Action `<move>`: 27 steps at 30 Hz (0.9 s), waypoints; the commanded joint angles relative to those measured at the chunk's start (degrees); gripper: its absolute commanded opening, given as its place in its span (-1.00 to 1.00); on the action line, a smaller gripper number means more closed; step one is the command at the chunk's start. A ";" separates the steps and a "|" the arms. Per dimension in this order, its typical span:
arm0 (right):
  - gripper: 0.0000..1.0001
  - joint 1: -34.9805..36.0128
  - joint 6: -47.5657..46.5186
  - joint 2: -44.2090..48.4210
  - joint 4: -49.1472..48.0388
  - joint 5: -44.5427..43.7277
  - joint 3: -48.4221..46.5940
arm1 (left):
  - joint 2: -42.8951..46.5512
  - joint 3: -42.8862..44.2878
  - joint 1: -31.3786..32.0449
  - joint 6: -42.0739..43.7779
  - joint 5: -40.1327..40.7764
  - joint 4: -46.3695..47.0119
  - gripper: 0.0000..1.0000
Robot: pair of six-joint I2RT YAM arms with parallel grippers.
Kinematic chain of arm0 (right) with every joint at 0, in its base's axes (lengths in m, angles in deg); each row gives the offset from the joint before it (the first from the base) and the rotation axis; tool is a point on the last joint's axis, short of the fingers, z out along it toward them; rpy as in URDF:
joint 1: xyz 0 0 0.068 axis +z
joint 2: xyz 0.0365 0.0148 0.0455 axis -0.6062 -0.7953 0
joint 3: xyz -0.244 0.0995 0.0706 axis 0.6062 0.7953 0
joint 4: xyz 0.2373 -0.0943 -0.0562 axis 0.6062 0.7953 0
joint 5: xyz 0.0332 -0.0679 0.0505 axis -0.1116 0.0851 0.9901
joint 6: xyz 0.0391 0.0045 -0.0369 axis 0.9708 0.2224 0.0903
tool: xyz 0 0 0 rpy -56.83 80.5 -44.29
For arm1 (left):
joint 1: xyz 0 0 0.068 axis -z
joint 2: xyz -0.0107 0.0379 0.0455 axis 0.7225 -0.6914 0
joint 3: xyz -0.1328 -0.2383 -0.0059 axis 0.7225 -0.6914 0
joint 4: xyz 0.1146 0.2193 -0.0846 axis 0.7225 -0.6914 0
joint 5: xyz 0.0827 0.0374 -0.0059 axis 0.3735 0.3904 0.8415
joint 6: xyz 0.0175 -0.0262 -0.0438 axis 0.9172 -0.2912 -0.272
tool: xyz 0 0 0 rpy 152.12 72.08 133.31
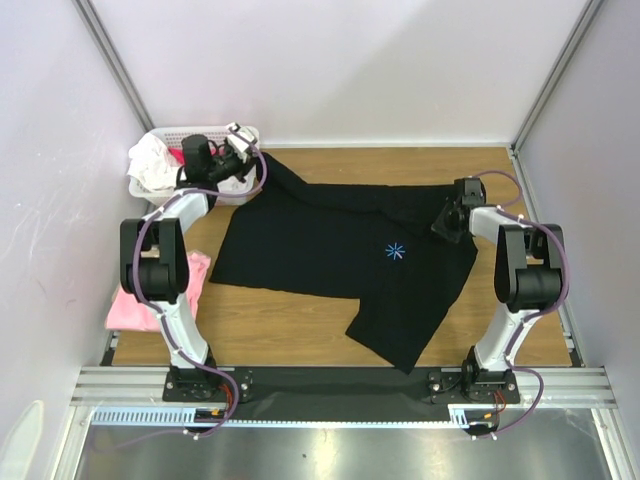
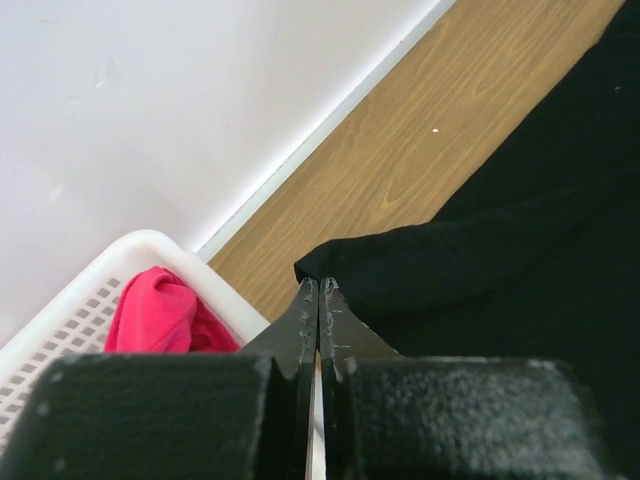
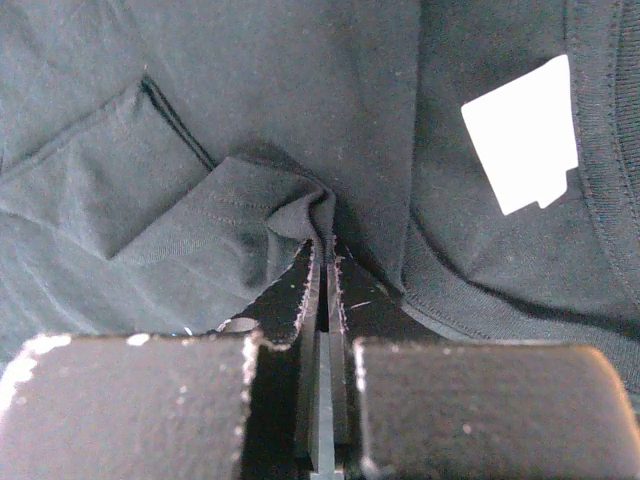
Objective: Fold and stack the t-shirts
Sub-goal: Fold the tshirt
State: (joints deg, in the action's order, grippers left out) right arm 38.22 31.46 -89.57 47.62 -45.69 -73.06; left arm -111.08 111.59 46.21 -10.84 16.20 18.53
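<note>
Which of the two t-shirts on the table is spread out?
The black t-shirt with the blue starburst mark, spread across the middle; the pink t-shirt lies bunched at the left edge.

a white slatted basket (image 2: pixel 60 330) sits at the far left corner of the wooden table (image 1: pixel 290 325), holding a white cloth (image 1: pixel 150 165) and a red-pink cloth (image 2: pixel 160 315); pale walls (image 1: pixel 350 60) stand around.
</note>
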 commanded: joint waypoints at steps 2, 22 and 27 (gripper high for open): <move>-1.00 -2.12 0.74 -6.54 8.45 -8.10 -1.43 | 5.20 -2.67 1.99 -1.56 1.38 2.26 -0.99; -1.00 -12.33 -13.49 -15.08 9.60 -12.88 -18.93 | 8.64 -10.94 6.65 -5.52 7.62 4.81 -0.99; -1.00 -11.46 -17.89 -8.40 1.69 -3.04 -20.06 | 4.51 -4.10 6.56 -0.25 8.76 1.48 -0.99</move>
State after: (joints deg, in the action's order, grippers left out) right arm 27.01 18.47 -102.07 52.29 -52.00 -92.54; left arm -105.40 101.66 53.01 -14.79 23.67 20.17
